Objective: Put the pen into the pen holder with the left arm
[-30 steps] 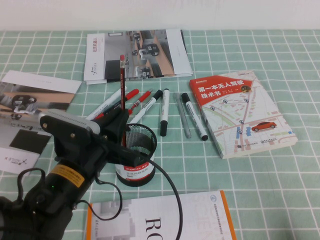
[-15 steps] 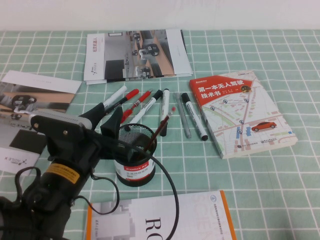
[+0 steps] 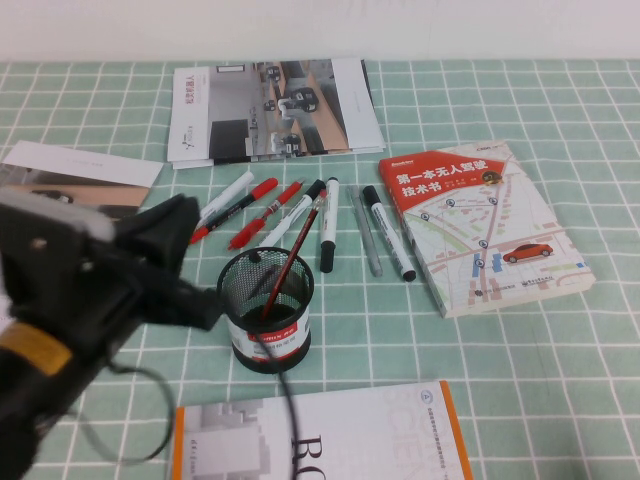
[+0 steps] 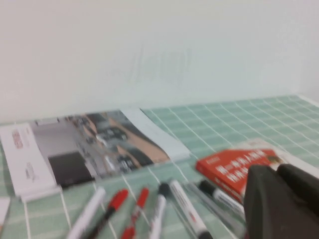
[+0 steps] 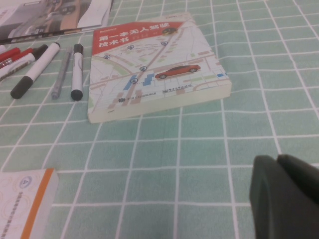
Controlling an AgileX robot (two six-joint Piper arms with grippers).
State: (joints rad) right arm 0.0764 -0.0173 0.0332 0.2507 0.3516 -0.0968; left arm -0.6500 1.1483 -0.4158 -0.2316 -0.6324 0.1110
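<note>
The thin dark-red pen [image 3: 291,260] stands inside the black mesh pen holder [image 3: 268,338], leaning to the right with its top end over the rim. My left gripper [image 3: 186,222] is to the left of the holder and a little above the table, apart from the pen; its fingers are together and hold nothing. They also show in the left wrist view [image 4: 275,170]. My right gripper [image 5: 277,160] is out of the high view; in the right wrist view it is shut and empty, low over the green cloth near the red book [image 5: 154,64].
A row of white markers [image 3: 329,222] and red-capped pens [image 3: 262,214] lies behind the holder. The red book [image 3: 478,222] lies at the right, brochures [image 3: 272,108] at the back and left, and an orange-edged book [image 3: 330,440] at the front.
My left gripper let go of the pen over the holder and drew back to the left. The pen dropped into the holder and now leans right.
</note>
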